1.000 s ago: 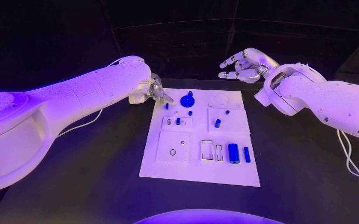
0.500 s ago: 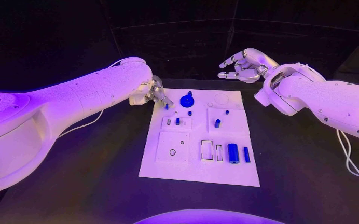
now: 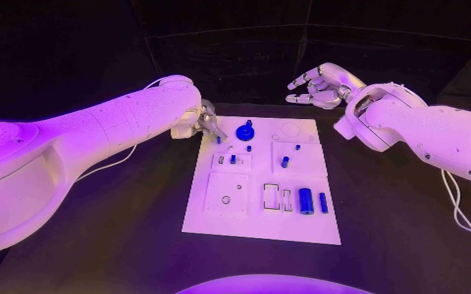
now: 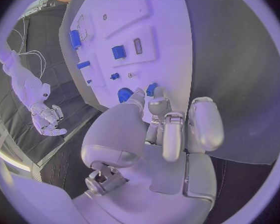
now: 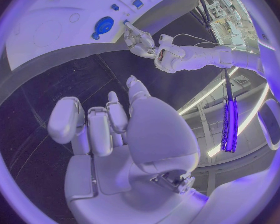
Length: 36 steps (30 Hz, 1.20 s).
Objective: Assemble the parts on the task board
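Observation:
The white task board (image 3: 290,229) lies mid-table with blue parts on it: a gear (image 3: 246,131), small pegs (image 3: 286,162), a thick cylinder (image 3: 306,201) and a slim bar (image 3: 323,203). My left hand (image 3: 202,122) is at the board's far left corner, its thumb and a finger part open just over a small blue peg (image 3: 218,139). The left wrist view shows that peg (image 4: 151,88) between the fingertips, beside the gear (image 4: 124,94). My right hand (image 3: 319,86) hovers beyond the far right corner with its fingers half curled and nothing in it; the right wrist view shows the palm (image 5: 115,129) bare.
Rectangular slots (image 3: 271,196) and a round hole (image 3: 226,199) sit in the board's near half. Dark table surrounds the board on all sides. The right forearm (image 3: 402,127) hangs over the table to the board's right.
My left hand has edged slightly toward the board, bringing its fingertips in over the small peg. The right hand and the other parts have not moved.

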### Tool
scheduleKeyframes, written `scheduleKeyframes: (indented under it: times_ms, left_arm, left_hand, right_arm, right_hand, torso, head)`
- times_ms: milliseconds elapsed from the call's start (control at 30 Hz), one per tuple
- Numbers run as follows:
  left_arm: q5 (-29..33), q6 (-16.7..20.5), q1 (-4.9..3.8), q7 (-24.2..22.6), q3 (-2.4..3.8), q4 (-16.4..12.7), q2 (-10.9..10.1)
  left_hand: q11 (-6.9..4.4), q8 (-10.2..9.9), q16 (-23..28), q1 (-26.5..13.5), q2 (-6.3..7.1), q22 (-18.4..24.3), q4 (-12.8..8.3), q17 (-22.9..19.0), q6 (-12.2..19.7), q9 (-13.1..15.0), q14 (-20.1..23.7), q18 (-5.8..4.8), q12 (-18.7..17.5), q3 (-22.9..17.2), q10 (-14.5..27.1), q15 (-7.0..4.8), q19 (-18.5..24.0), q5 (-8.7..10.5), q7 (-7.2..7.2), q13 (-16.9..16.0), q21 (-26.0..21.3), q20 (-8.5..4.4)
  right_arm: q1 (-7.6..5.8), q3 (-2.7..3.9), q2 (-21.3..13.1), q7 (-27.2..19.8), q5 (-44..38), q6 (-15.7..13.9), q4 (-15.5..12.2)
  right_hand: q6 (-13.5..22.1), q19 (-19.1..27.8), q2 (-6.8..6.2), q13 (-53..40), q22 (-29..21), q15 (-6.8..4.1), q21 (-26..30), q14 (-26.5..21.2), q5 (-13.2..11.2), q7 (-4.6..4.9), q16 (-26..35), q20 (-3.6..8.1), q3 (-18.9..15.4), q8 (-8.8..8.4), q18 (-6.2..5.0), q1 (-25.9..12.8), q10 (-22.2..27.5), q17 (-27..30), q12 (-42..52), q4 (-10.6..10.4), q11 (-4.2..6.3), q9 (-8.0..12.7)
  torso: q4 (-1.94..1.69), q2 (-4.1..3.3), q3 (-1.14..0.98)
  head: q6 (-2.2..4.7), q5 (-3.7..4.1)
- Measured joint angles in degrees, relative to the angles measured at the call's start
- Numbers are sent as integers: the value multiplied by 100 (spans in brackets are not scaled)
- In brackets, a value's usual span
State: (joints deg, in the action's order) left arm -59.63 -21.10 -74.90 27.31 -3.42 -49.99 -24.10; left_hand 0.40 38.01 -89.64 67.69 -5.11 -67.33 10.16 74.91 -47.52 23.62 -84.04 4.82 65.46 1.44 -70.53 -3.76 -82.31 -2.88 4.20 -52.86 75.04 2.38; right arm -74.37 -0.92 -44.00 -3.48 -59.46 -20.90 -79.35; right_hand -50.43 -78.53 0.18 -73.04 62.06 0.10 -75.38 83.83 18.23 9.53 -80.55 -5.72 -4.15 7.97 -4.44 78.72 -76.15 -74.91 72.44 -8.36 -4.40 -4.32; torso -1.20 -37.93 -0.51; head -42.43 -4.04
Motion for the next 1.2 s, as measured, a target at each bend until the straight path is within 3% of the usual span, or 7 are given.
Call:
scheduleKeyframes:
  times_ms: [167, 367, 633, 767, 967, 1067, 1200]
  left_arm:
    - [6, 45, 0, -5, 0, -10, -2]
    - [13, 61, -1, -8, 4, -7, 6]
    - [15, 61, -4, -14, 3, -9, 6]
    - [21, 77, 1, -25, 0, -39, -34]
    - [117, 169, 2, -56, -1, -181, -189]
    - [171, 252, 2, -84, -1, -348, -308]
    - [246, 440, 1, -139, -3, -712, -551]
  left_hand:
    - [-63, 23, 0, 402, -333, 9, -280, 0, 0, -16, 0, 0, 0, -308, 22, 0, 0, 0, 0, 18, 0, 0]
    - [-90, 41, 0, 797, -359, 2, -715, 0, 67, -37, 10, 0, 0, -766, 52, -54, -4, 24, -40, 46, 0, -45]
    - [-80, 139, 0, 905, -363, -7, -545, 0, 129, -8, 10, 0, -67, -1000, 62, -54, -24, 48, -41, 108, 0, -65]
    - [-64, 228, 0, 601, -105, -17, -608, 0, 167, 32, 9, 0, -112, -1575, 48, -54, -24, 22, -21, 181, 0, -65]
    - [-82, 345, 0, 155, 234, -40, -820, 0, 166, 60, 9, 0, -112, -2403, -26, -54, -24, -50, -20, 191, 0, -65]
    - [-93, 433, 0, -54, 366, -66, -882, 0, 165, 74, 9, -1, -77, -2725, -114, -54, -24, -148, -20, 155, 0, -65]
    - [-92, 477, 0, -183, 437, -104, -967, 0, 162, 96, 9, 0, -21, -2980, -156, -53, -24, -220, -22, 101, -1, -65]
  right_arm:
    - [0, 0, -1, 0, 0, 0, 0]
    - [0, 0, 2, 1, 0, 0, 2]
    - [0, 0, 0, 3, 0, 0, 2]
    - [0, 0, -1, 4, 0, 1, 4]
    - [0, 0, 0, 11, -1, 4, 10]
    - [0, 0, -1, 14, -1, 5, 14]
    - [-1, 0, -5, 22, -1, 7, 19]
  right_hand:
    - [0, 0, 0, 0, 0, 0, 0, 0, 0, 0, 0, 0, -16, 0, -1, 0, 0, 0, 0, 16, 0, 0]
    - [0, 0, 0, -1, 0, 0, 0, 0, 0, 0, 0, 0, -16, 0, 0, 0, 0, 0, 0, 16, 0, 0]
    - [0, 0, 0, -1, 0, 0, 22, 0, 28, 0, 0, 0, -16, 0, 0, 0, 0, 9, 0, 16, 0, 0]
    - [0, 0, 0, -1, -5, 0, 22, 0, 32, 0, 0, 0, -16, 0, 0, 0, 0, 9, 0, 16, 0, 0]
    - [39, 0, 38, 0, -18, 0, 22, 0, 328, 1, 0, 0, -34, 25, 0, 38, 0, 9, 0, -2, 0, 0]
    - [39, 0, 38, 3, -17, 0, 45, 0, 336, 1, 0, 0, -34, 26, 0, 37, 0, 9, 0, -2, 0, 0]
    - [39, 0, 37, 3, -17, -21, 45, 21, 463, 1, 21, 0, -49, 44, 0, 37, 0, 9, 0, -18, 0, 0]
  torso:
    - [0, 0, 0]
    - [4, 1, -1]
    - [5, 0, -2]
    - [-4, 0, -5]
    - [-19, 4, -7]
    - [-21, 8, -11]
    - [-23, 8, -13]
  head:
    - [-3, 7]
    - [-14, 8]
    - [-23, 21]
    - [-12, 31]
    - [4, 21]
    - [15, 9]
    - [18, 0]
